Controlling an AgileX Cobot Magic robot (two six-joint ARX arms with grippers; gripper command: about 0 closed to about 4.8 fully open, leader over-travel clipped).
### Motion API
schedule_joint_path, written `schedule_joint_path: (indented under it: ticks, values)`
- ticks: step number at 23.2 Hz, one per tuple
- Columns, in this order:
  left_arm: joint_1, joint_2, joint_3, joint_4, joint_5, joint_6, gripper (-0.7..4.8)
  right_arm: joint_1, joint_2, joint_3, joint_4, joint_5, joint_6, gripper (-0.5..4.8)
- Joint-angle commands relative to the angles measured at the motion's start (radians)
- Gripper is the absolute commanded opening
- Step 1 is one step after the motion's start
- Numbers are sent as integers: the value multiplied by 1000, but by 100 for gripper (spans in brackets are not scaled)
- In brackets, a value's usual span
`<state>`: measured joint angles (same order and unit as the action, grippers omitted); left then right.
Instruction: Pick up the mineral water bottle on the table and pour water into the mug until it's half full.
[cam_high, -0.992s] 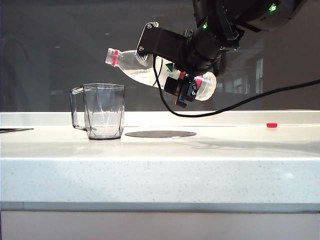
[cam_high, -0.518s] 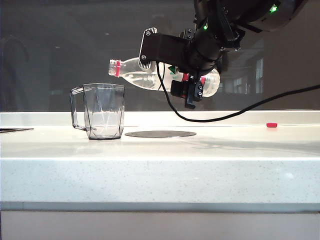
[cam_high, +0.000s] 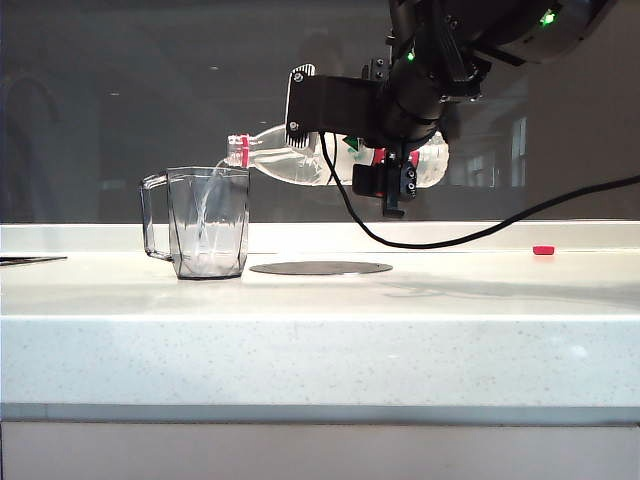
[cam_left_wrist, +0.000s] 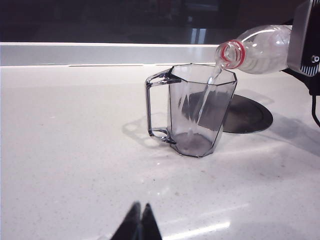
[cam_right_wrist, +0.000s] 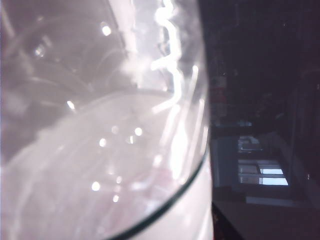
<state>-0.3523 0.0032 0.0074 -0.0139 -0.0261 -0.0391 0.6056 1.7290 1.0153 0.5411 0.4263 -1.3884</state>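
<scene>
The mineral water bottle (cam_high: 290, 162) lies almost level in the air, its red-ringed mouth tipped down over the rim of the mug (cam_high: 208, 222). My right gripper (cam_high: 392, 178) is shut on the bottle's labelled middle. A thin stream of water (cam_left_wrist: 206, 97) runs from the mouth into the clear faceted mug (cam_left_wrist: 200, 112), which stands on the table (cam_high: 400, 330) with a little water at its bottom. The bottle (cam_right_wrist: 100, 150) fills the right wrist view and hides the fingers. My left gripper (cam_left_wrist: 140, 222) is shut, low over bare table, well short of the mug.
A flat dark disc (cam_high: 320, 268) is set in the table just right of the mug. A small red cap (cam_high: 543, 250) lies far right near the back ledge. A black cable (cam_high: 480, 225) hangs from the right arm. A dark flat thing (cam_high: 30, 260) pokes in at the left edge.
The right wrist has rolled the bottle further over. Its mouth dropped from above the mug down to the rim, and water has started running into the mug. The left arm kept still.
</scene>
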Motion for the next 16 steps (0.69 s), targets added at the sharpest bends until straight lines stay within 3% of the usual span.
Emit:
schedule_joint_path:
  ticks: [1, 16]
  values:
    - [2, 0, 3, 7, 4, 3, -4, 3, -13, 14, 70, 8, -4, 336]
    - [2, 0, 3, 7, 4, 3, -4, 3, -13, 14, 130, 29, -85, 336]
